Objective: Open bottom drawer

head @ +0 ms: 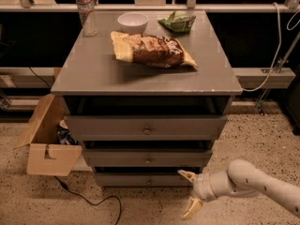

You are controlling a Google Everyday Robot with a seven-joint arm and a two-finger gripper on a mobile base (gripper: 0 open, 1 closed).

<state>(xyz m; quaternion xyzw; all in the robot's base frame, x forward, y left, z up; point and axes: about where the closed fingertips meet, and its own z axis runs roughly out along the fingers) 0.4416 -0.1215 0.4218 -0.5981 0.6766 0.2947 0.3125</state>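
Carton [47,146]: well left of the gripper [190,192], open on the floor beside the cabinet; off to the side, so it should not block a pull-out.
Bottle [86,8]: far up and left of the gripper, upright at the back of the cabinet top [93,74].
Snack bag [152,49]: high above the gripper and slightly left, lying flat on that top; not part of this job.
Bottom drawer [122,179]: just left of the gripper, lowest and narrowest of three grey fronts; reads as closed.
Knob [149,181]: left of the gripper, near the upper finger's height, apart from it.
Gripper: low by the floor at the drawer's right end. Fingers are spread wide, one above the other, with nothing between them, presumably readied to straddle the knob. Contact with the front cannot be told.
Arm [253,184]: enters from the right and stays low, which keeps the wrist at drawer height.
Next (judgement): shift left to the knob, close, then pull.
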